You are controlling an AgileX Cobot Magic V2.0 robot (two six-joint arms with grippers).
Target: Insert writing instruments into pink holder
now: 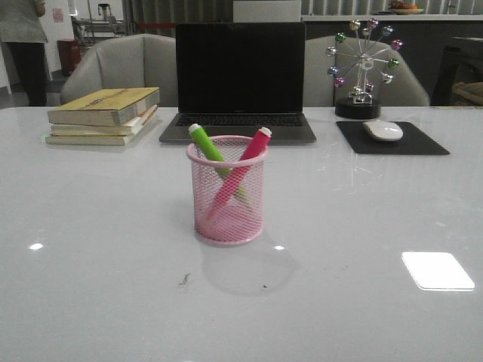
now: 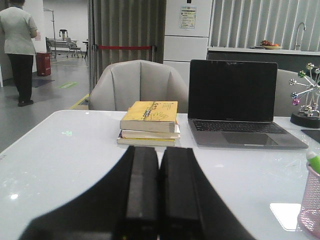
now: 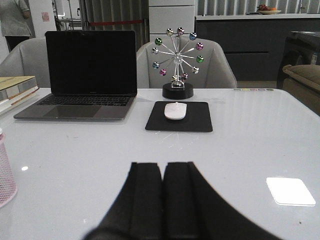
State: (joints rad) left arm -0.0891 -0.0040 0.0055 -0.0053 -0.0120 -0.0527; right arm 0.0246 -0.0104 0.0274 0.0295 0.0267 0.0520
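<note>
With both markers already standing inside it, the pink holder [image 1: 227, 192] sits upright near the middle of the white bench [image 1: 90, 286], just in front of a dark-screened open laptop [image 1: 239, 79]. The green marker [image 1: 206, 142] leans toward the left rim and the pink marker [image 1: 250, 149] toward the right, their shafts crossing inside the mesh, white ends poking above the rim because each is longer than the cup is tall. Judged from this, the task looks complete. The left tool [image 2: 159, 192] and the right tool [image 3: 163, 200] each hang clear of the cup, jaws pressed together on nothing, apparently parked. Stacked books [image 1: 104, 115] lie behind to the left; a mouse [image 1: 383, 130] on its pad [image 1: 392, 139] and a ball-wheel ornament [image 1: 362, 66] stand to the right.
</note>
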